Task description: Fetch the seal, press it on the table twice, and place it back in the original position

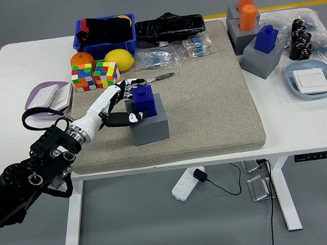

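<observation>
A blue seal [145, 98] stands upright on a grey block [150, 126] on the beige mat [211, 109]. My left hand [128, 101], white with black tips, reaches in from the left at the seal's left side. Its fingers [131, 81] are stretched out behind and beside the seal, and the thumb lies low at the seal's front left, close to it or touching it. The fingers are spread, not closed round the seal. My right arm is out of view.
Two colour cubes [95, 75], an orange [81, 59], a lemon [118, 58], a pen [159, 78] and a blue bin [104, 35] lie behind the hand. A purple plate [46, 95] is at the left. At the right stand another blue seal on a grey block [265, 40], orange cylinders [247, 10] and a blue dish [312, 79].
</observation>
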